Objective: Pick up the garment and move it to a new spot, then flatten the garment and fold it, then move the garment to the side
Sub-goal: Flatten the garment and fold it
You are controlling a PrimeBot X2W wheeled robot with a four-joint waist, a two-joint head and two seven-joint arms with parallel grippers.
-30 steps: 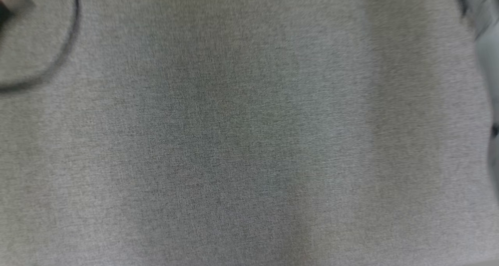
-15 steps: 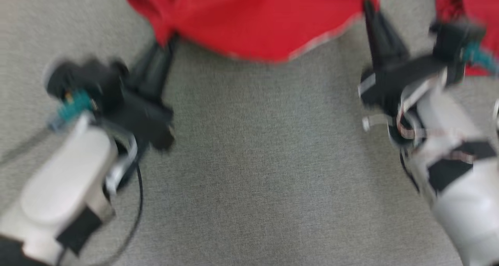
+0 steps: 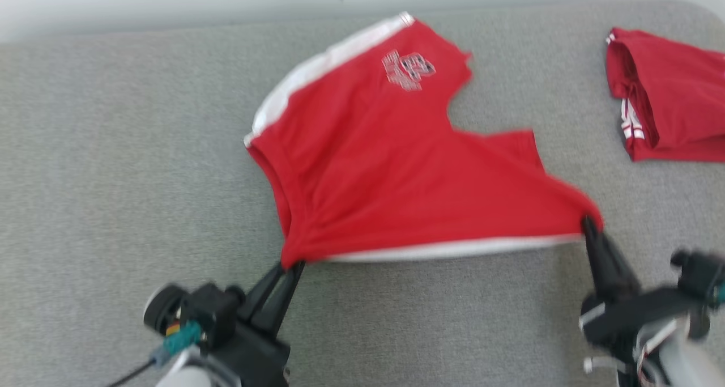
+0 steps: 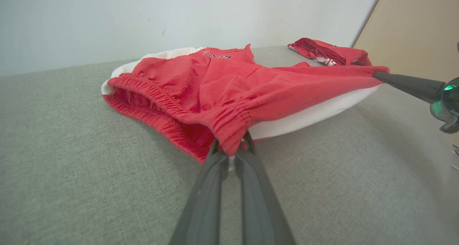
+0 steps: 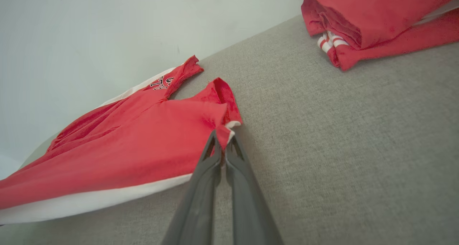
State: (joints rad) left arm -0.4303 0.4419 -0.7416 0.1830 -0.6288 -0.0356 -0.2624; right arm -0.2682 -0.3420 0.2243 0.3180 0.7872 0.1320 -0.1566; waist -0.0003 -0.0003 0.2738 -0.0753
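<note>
The garment (image 3: 391, 166) is a pair of red shorts with white side stripes and a small logo, spread on the grey surface (image 3: 113, 149). Its near edge is stretched taut between both grippers. My left gripper (image 3: 291, 265) is shut on the near left corner, at the elastic waistband (image 4: 229, 125). My right gripper (image 3: 589, 222) is shut on the near right corner, where red cloth (image 5: 223, 132) is pinched between its fingers. In the left wrist view the right gripper's dark fingers (image 4: 408, 85) reach in from the right to the same garment (image 4: 215, 83). The far leg lies creased on the surface.
A second red garment (image 3: 668, 109), folded, lies at the far right of the grey surface (image 5: 358, 130). A pale wall (image 3: 170, 1) runs along the surface's far edge. Bare grey surface lies to the left of the shorts and in front of the grippers.
The head camera has swung up from bare grey fabric to the whole surface. Both grippers stay shut on the shorts' corners throughout.
</note>
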